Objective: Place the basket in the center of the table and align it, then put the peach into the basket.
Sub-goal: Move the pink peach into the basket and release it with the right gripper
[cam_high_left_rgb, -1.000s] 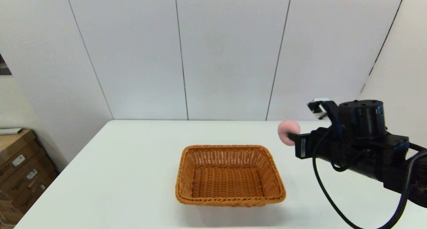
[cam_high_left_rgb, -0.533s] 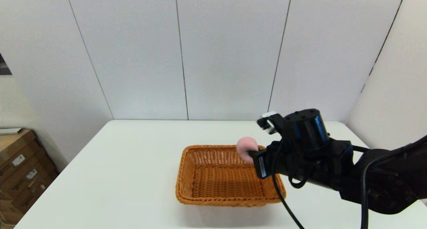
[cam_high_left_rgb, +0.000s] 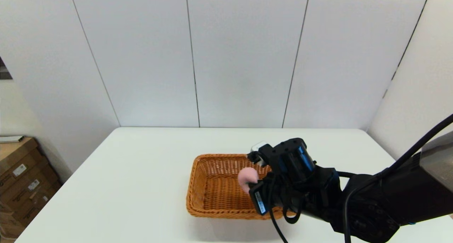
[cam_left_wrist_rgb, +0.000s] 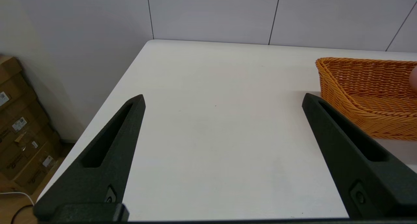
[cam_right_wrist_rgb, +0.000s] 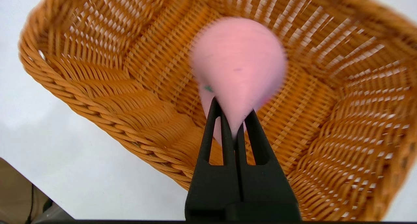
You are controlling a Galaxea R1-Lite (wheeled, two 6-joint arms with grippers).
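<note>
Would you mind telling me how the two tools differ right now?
The right tool is shut on the peach, over the basket; the left tool is open and holds nothing. The right one is over the basket, the left one beside it over bare table. Both have black fingers.

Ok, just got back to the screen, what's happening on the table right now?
The right gripper has its fingers shut on the peach and holds it over the inside of the basket, which sits near the middle of the table. The peach is not released yet; it does not touch the basket floor. The left gripper is idle, fingers open, off to the basket's left above bare tabletop.
</note>
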